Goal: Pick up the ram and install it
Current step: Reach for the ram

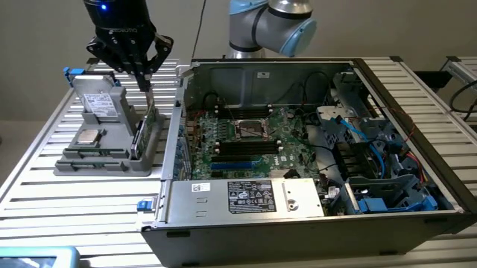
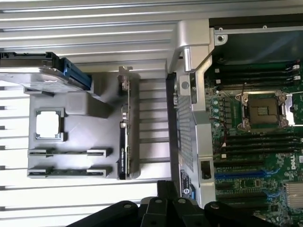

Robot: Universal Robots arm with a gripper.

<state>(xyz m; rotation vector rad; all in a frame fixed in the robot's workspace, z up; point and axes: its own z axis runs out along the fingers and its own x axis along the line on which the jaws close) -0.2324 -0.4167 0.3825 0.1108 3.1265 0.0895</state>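
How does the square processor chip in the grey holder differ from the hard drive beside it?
The processor chip is small and square; the hard drive is larger and oblong. The chip lies flat in its recess; the drive leans at a slant. The drive bears a printed label; the chip looks plain silver. Both sit in the grey holder.

Exterior oblique, wrist overhead; both see the motherboard [image 1: 249,142].

I see plain grey wall [image 1: 37,33] behind, thin black cable [image 1: 201,25] hanging down it. Slatted metal worktop [image 1: 82,195] below, unevenly lit.
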